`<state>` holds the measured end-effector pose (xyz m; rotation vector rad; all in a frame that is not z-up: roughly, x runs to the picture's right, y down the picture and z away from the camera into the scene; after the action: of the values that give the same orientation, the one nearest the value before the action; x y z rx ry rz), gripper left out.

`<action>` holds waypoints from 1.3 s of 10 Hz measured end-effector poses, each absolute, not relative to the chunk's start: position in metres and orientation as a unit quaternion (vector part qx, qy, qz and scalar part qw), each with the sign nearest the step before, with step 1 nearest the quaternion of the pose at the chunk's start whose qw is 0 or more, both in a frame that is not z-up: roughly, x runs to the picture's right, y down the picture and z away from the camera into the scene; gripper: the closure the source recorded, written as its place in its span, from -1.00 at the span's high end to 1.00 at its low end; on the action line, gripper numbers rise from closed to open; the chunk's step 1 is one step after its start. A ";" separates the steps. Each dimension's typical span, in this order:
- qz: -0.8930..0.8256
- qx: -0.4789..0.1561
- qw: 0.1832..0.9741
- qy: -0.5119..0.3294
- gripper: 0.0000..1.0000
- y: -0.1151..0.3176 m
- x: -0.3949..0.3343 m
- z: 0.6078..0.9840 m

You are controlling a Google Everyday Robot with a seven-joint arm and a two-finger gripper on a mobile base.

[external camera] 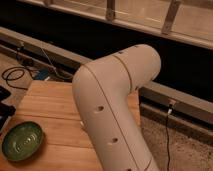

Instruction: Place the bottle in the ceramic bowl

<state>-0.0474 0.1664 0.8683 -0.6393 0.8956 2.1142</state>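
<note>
The robot's white arm (107,115) slants up over the counter's (50,102) near edge, bending at a rounded elbow (142,62) above its far right corner; the gripper is out of view.
</note>
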 end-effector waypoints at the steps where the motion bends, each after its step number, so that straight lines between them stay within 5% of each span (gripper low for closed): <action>1: 0.825 -0.250 0.370 0.348 -0.28 0.166 -0.046 0.867; 5: 0.828 -0.281 0.363 0.322 -0.99 0.164 -0.042 0.860; 7: 0.820 -0.346 0.359 0.281 -1.00 0.156 -0.042 0.849; 9: 0.757 -0.476 0.401 0.197 -1.00 0.135 -0.046 0.822; 13: 0.684 -0.546 0.472 0.107 -1.00 0.092 -0.072 0.756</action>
<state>-0.0716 0.0921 0.7559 -1.3366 0.2620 1.6751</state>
